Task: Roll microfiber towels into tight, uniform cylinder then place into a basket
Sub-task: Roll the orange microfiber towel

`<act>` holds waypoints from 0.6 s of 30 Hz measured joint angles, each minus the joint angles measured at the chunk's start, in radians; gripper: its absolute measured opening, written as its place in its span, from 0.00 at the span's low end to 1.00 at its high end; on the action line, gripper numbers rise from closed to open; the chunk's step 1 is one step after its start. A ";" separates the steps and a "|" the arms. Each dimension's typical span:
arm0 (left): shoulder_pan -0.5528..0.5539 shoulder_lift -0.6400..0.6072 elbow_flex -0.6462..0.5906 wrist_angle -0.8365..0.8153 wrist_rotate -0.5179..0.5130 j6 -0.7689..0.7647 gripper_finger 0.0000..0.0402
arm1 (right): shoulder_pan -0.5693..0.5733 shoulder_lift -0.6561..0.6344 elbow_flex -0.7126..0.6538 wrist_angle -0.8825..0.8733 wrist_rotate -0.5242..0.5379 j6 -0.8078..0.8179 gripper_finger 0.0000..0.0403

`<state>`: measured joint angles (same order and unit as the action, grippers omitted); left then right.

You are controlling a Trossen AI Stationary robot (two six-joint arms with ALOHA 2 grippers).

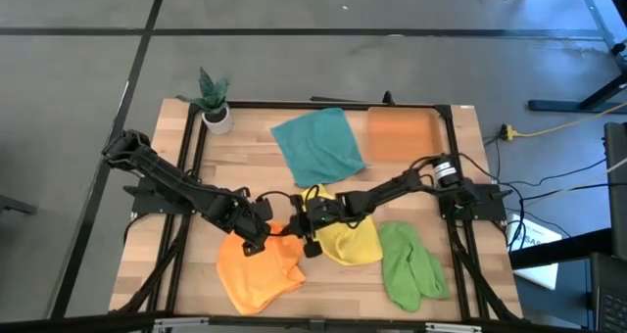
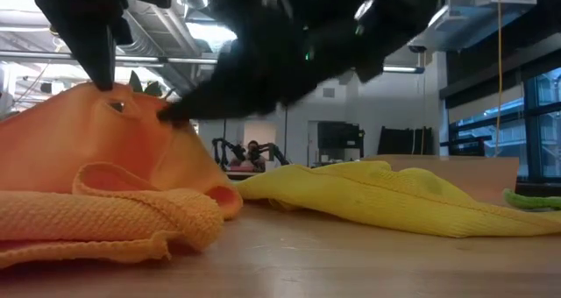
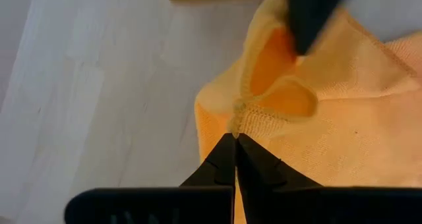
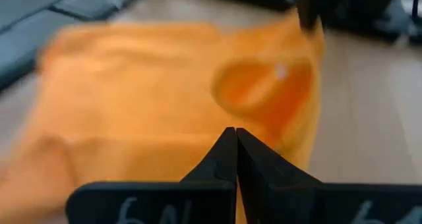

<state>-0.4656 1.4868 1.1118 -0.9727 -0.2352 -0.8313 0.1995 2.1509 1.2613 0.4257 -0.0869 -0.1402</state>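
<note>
The orange towel (image 1: pixel 257 272) lies crumpled at the table's near left. One edge is drawn up into a peak (image 2: pixel 110 92) under my left gripper (image 3: pixel 235 140), which is shut on it. My right gripper (image 4: pixel 231 133) reaches in from the table's right over the yellow towel (image 1: pixel 351 240). It is shut, with its tips at the raised orange cloth beside the left gripper. The light green towel (image 1: pixel 411 264) lies at the near right and the teal towel (image 1: pixel 315 145) lies spread at the far middle. The orange basket (image 1: pixel 402 135) stands next to the teal towel. My left gripper pinches the orange towel's stitched edge (image 3: pixel 239 113) between its two fingers, coming from above and pointing steeply down. The cloth rises like a tent to the fingers (image 2: pixel 98 53), and the rest lies in folds on the table. My right gripper's shut tips (image 2: pixel 168 116) meet the sloping side of the raised cloth (image 3: pixel 290 59). They come slanting down from the table's right, at an open fold just beside the left gripper's hold.
A white pot with a green plant (image 1: pixel 214 106) stands at the far left corner. A black frame (image 1: pixel 323 105) runs round the wooden tabletop. Bare wood shows at the near middle and between the teal and yellow towels.
</note>
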 joint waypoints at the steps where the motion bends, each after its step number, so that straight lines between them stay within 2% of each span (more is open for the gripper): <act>1: 0.000 0.000 0.000 0.003 -0.006 0.001 0.00 | -0.003 0.010 0.000 -0.003 0.001 0.000 0.01; 9: -0.007 0.000 0.000 -0.009 -0.033 0.026 0.00 | -0.016 0.041 0.002 -0.009 0.045 0.053 0.01; 18: -0.032 0.000 0.000 -0.076 -0.111 -0.005 0.00 | -0.028 0.041 0.002 -0.054 0.068 0.056 0.01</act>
<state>-0.4977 1.4868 1.1122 -1.0492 -0.3461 -0.8366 0.1717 2.1918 1.2633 0.3715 -0.0192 -0.0847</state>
